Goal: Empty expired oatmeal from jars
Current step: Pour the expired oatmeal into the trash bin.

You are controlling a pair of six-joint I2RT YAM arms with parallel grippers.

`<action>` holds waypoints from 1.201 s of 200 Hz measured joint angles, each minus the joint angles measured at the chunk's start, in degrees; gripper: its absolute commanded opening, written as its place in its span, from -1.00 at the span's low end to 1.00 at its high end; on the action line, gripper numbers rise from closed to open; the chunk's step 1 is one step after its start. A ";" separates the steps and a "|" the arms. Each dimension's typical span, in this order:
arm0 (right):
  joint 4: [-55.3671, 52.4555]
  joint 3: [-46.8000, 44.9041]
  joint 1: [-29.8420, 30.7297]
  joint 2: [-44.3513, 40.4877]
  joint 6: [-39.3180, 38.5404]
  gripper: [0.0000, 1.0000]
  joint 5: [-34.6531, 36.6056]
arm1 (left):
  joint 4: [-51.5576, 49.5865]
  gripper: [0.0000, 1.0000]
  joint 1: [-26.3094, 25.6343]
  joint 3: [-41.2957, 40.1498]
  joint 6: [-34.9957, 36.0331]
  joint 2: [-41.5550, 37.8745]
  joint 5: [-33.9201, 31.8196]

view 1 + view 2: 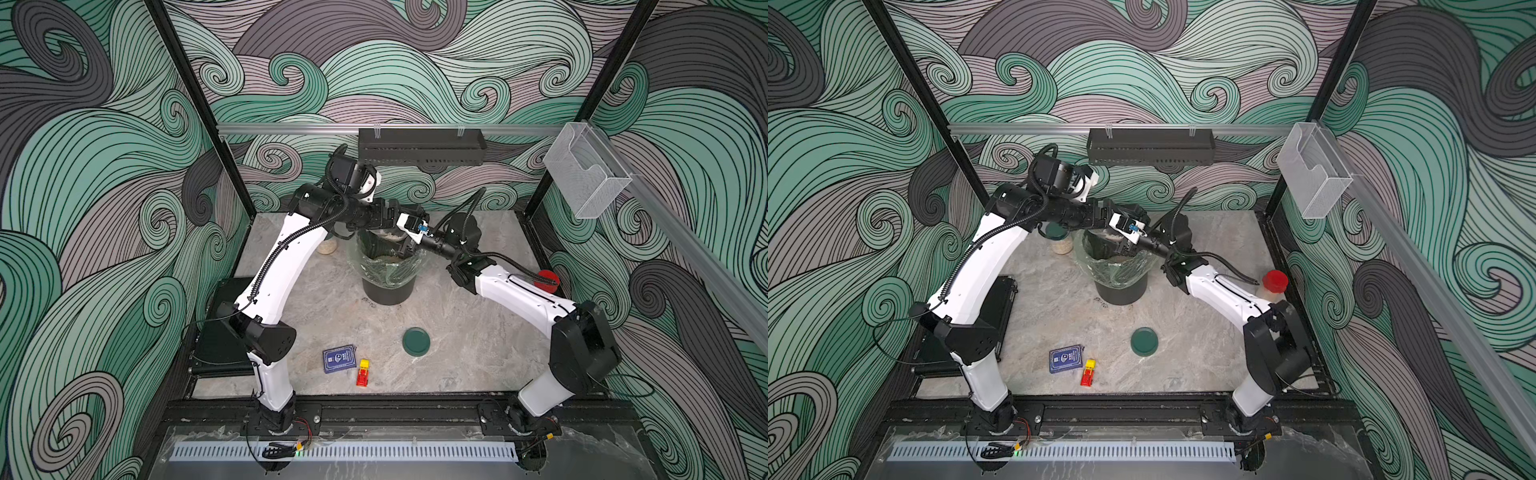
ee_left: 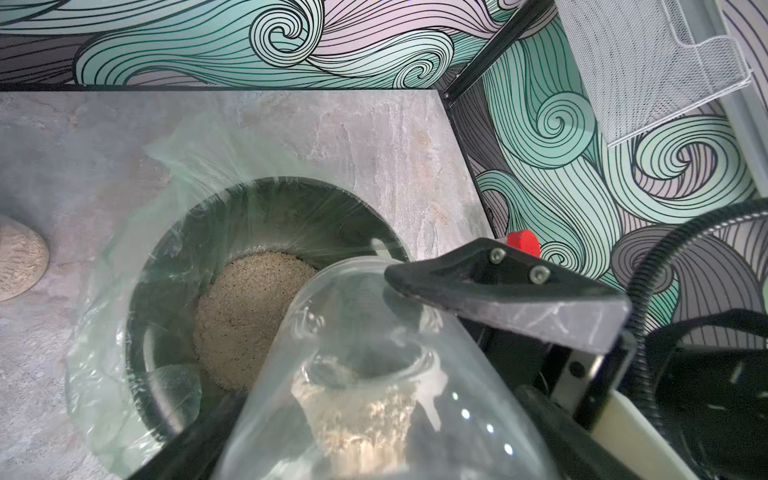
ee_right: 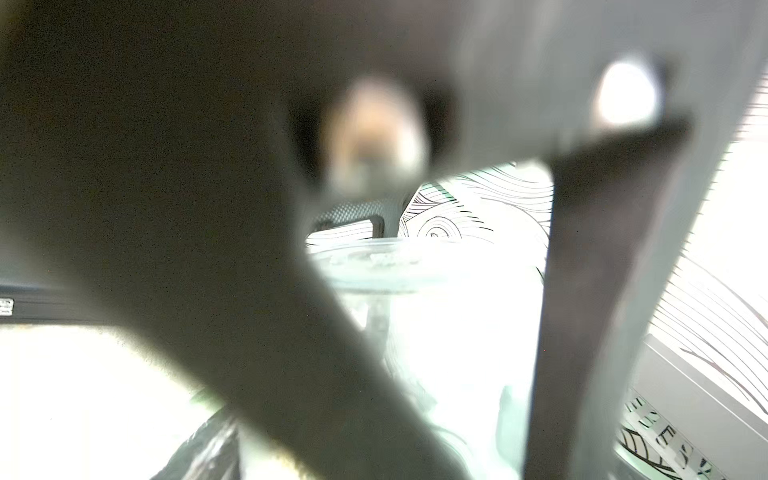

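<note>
Clear round jar (image 2: pixel 374 374) — my right gripper (image 1: pixel 406 248) clamps it, left gripper's (image 2: pixel 309 338) hold unclear; tip steeper over black lined bin (image 1: pixel 388 291).

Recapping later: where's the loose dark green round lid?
The lid lies on the grey marbled tabletop, in both top views, front-right of the black round bin.

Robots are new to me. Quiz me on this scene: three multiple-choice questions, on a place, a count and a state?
1. Where is the loose green lid? A on the tabletop; B on the wall shelf; C on the toy car.
2. How many jars have lids on? A none; B two; C four.
3. The lidless jar over the bin is: A upright; B tipped; C lying on the tabletop.
A: it lies flat there. B: one green-lidded jar, one red-lidded jar. B: oatmeal crowds its mouth.
</note>
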 measured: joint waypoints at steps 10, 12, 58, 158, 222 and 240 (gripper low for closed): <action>-0.04 0.00 -0.07 0.13 0.48 -0.10 0.22 | 0.90 0.97 0.22 -0.81 -0.39 -0.72 0.39; -0.04 0.00 -0.09 0.17 0.59 -0.10 0.20 | 1.07 0.97 0.26 -0.98 -0.50 -0.92 0.42; -0.87 0.04 -0.33 1.42 2.73 -0.11 1.66 | 4.76 0.97 1.05 -5.46 -2.40 -4.70 -0.72; -2.51 0.72 -0.59 5.40 13.84 -0.21 6.14 | 15.67 0.97 1.70 -21.00 -3.45 -19.87 -5.22; -1.70 3.26 -0.59 5.33 21.81 -0.26 7.65 | 19.15 0.97 1.73 -31.34 -3.45 -26.18 -6.99; -1.42 3.26 -0.59 5.05 25.29 -0.25 8.63 | 19.71 0.97 1.75 -32.98 -3.43 -27.58 -7.15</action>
